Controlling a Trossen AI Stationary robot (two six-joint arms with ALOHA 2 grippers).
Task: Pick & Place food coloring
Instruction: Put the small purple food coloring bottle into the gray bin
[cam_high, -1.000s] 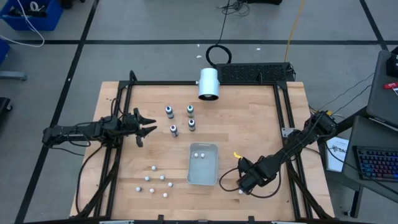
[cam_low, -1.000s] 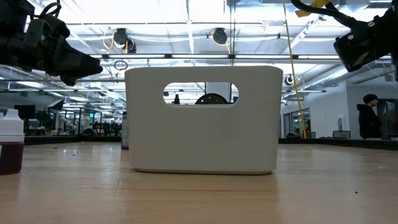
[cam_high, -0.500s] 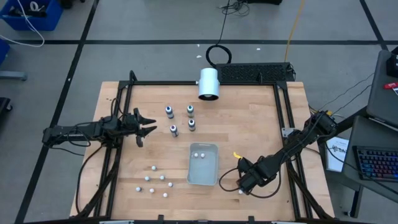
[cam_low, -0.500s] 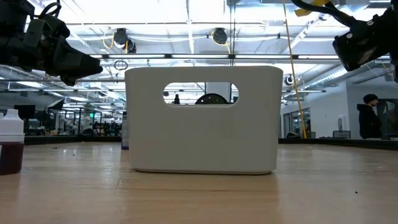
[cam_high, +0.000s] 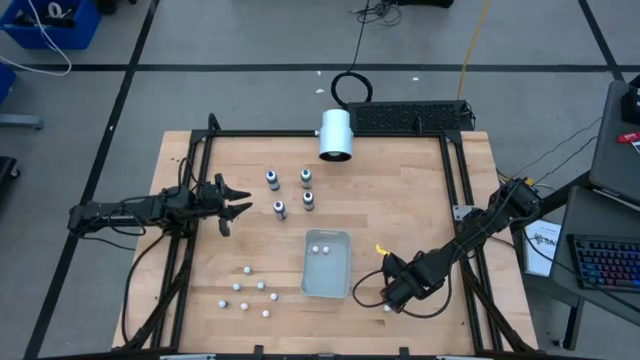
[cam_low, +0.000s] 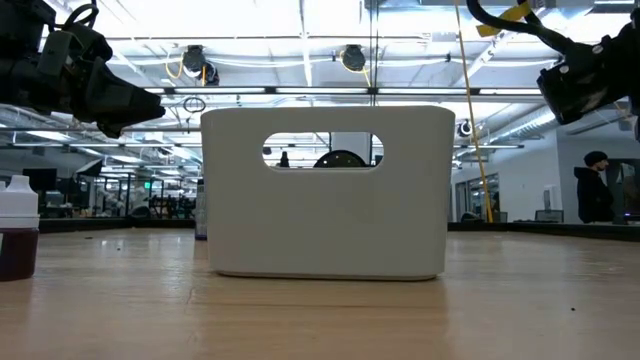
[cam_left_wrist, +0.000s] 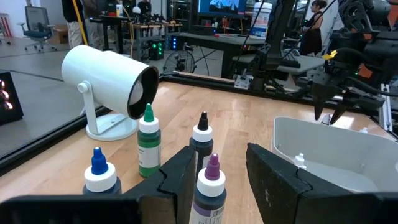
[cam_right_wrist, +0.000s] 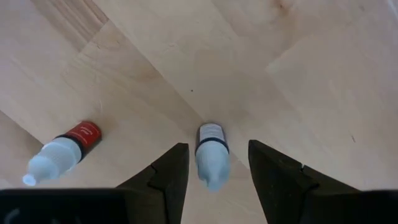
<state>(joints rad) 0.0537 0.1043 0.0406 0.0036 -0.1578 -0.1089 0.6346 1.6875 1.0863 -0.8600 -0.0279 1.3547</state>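
Purple-capped food coloring (cam_left_wrist: 209, 188) stands upright on the desk (cam_high: 400, 190) directly before the spread left claw (cam_left_wrist: 217, 180); advance level, centring its body, while the spread right claw (cam_right_wrist: 214, 168) hovers over an upright bottle (cam_right_wrist: 210, 154).

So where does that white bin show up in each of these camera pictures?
High view: the white bin sits on the table below the four little bottles, two small white-capped bottles inside.
Low view: it fills the middle, oval handle hole facing the camera.
Left wrist view: at the right, beyond the left arm's open fingers.
Right wrist view: not in it.
Shared landmark: the white lamp-like cylinder, also in the left wrist view.
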